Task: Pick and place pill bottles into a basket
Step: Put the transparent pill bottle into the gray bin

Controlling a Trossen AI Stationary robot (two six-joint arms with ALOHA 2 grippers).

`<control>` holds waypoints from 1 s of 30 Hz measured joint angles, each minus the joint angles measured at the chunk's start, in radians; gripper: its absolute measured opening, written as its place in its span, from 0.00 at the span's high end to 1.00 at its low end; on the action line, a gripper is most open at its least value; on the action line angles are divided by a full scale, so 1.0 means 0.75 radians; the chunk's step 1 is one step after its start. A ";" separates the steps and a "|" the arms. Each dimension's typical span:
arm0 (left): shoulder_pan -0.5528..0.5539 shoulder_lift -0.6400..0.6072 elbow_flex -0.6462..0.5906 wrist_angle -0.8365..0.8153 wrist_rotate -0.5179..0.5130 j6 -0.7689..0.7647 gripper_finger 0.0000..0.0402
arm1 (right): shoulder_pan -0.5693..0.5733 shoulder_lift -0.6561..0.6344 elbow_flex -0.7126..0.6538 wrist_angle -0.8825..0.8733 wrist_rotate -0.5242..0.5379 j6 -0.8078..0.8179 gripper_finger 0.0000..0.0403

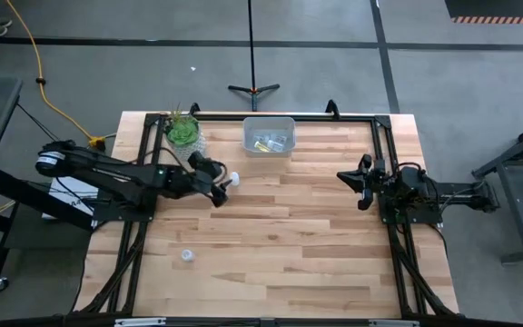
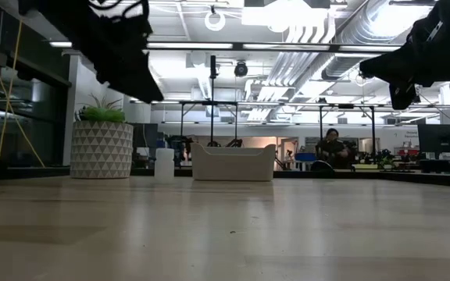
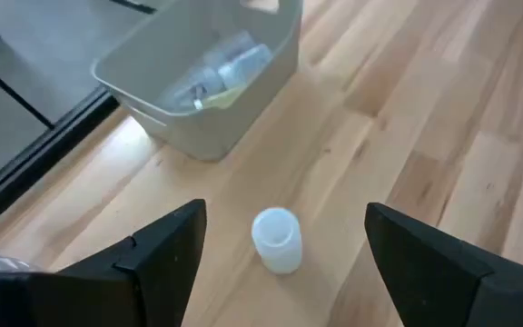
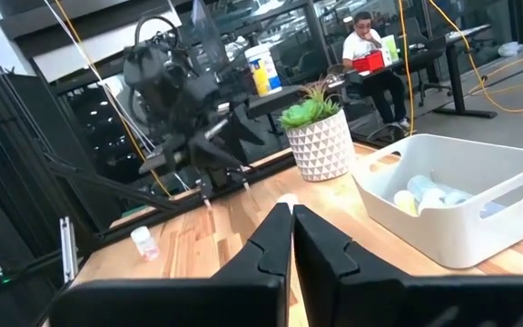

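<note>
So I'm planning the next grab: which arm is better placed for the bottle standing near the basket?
Left. Its open pincer hangs right over that pill bottle, beside the basket. The right pincer, shut, waits at the table's right side.

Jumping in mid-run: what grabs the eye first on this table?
The left gripper hovers with jaws open over a white pill bottle standing upright near the table's middle, short of the basket. That basket, at the far edge beside a potted plant, already holds several bottles. One more bottle sits alone near the front left; the right gripper waits shut.
</note>
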 joint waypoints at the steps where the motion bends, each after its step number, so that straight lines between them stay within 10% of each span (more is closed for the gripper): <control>1: 0.000 0.024 0.000 0.003 0.004 0.005 0.17 | 0.000 0.000 0.000 0.000 0.000 0.001 0.99; 30: 0.412 0.295 0.000 0.177 0.664 0.353 0.17 | 0.000 0.000 0.000 -0.048 -0.002 0.033 0.99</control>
